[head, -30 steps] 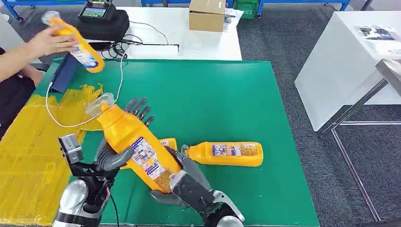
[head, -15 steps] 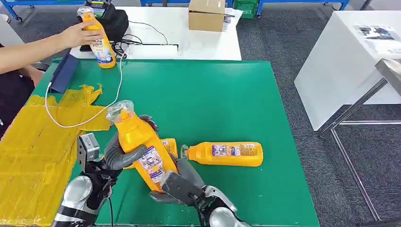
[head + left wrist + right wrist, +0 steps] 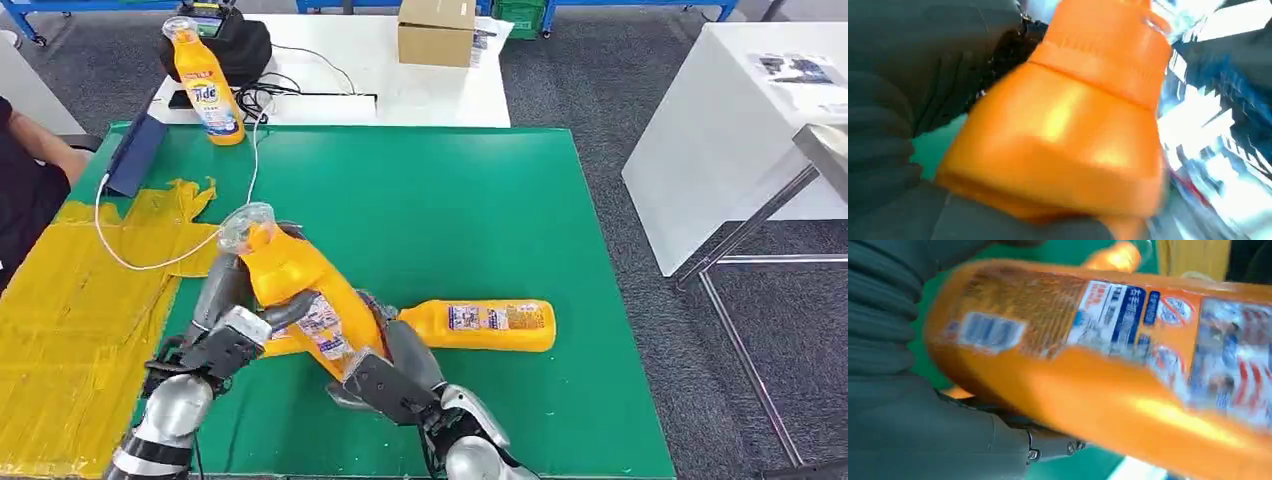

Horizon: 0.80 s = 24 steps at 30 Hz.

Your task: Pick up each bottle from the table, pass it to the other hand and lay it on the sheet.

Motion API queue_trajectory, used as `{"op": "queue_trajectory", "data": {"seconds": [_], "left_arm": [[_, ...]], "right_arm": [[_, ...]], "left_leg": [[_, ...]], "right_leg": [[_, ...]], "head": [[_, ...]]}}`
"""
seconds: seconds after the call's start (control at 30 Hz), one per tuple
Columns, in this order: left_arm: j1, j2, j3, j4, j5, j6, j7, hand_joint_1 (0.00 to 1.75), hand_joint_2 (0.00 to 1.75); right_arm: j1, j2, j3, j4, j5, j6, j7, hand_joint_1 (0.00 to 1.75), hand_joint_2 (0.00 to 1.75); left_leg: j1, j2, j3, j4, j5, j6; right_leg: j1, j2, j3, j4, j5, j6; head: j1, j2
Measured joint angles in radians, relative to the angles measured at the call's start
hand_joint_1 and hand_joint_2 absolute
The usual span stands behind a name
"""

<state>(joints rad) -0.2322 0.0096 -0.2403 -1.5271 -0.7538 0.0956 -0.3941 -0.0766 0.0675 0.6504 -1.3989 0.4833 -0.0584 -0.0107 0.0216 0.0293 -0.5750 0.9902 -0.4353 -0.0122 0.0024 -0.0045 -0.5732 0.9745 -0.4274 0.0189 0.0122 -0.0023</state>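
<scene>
A yellow sheet (image 3: pixel 70 330) is spread along the left edge of the green table (image 3: pixel 480 200). An upright bottle (image 3: pixel 205 85) is placed at the far left corner. Near the front edge, left of centre, the held bottle (image 3: pixel 300 295) is raised and tilted, cap toward the sheet. The left hand (image 3: pixel 225 325) is wrapped around its upper body; the right hand (image 3: pixel 385 375) is letting go of its base. Only the left hand is judged to be grasping during the handover. A lying bottle (image 3: pixel 480 325) is positioned just beside the right hand, and a further bottle is partly hidden behind the held one. If the right hand is released before the left grasp is firm, the held bottle may slip and strike the lying bottle.
</scene>
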Motion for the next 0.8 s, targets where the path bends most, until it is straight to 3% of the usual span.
{"op": "queue_trajectory", "data": {"seconds": [0.17,0.3,0.43,0.6,0.8], "left_arm": [[-0.007,0.061,0.044,0.003,-0.376,0.250,0.063,1.75,1.75],[-0.078,0.129,0.128,0.171,-0.628,0.437,0.140,1.75,1.75],[-0.127,0.182,0.172,0.386,-0.687,0.503,0.155,1.75,1.75],[-0.231,0.211,0.186,0.621,-0.767,0.482,0.238,1.75,1.75],[-0.352,0.243,0.206,0.860,-0.789,0.491,0.301,1.75,1.75]], "right_arm": [[-0.016,-0.048,-0.044,-0.089,0.045,-0.004,0.016,0.00,1.75],[-0.024,-0.100,-0.075,-0.136,0.084,0.008,0.019,0.00,1.75],[-0.041,-0.141,-0.109,-0.138,0.095,0.046,0.010,0.00,1.75],[-0.067,-0.193,-0.112,-0.114,0.079,0.123,0.034,0.00,1.75],[-0.070,-0.281,-0.120,-0.092,0.074,0.140,0.038,0.00,1.75]], "left_leg": [[0.000,0.001,0.001,0.000,0.000,0.000],[0.001,0.000,0.001,0.000,0.001,0.000],[0.001,0.001,0.001,0.000,0.002,-0.001],[0.000,-0.002,0.001,0.000,0.002,-0.001],[0.000,-0.005,0.010,-0.001,0.000,0.000]], "right_leg": [[0.000,0.001,0.000,0.000,0.000,0.000],[0.000,0.000,0.001,0.000,0.000,0.000],[0.000,0.001,0.001,0.001,0.001,0.000],[0.000,-0.001,0.003,0.001,0.001,0.000],[-0.001,-0.004,0.013,-0.001,0.000,0.000]], "head": [[0.000,0.000],[0.000,0.000],[-0.001,0.000],[0.000,0.000],[0.000,0.000]]}}
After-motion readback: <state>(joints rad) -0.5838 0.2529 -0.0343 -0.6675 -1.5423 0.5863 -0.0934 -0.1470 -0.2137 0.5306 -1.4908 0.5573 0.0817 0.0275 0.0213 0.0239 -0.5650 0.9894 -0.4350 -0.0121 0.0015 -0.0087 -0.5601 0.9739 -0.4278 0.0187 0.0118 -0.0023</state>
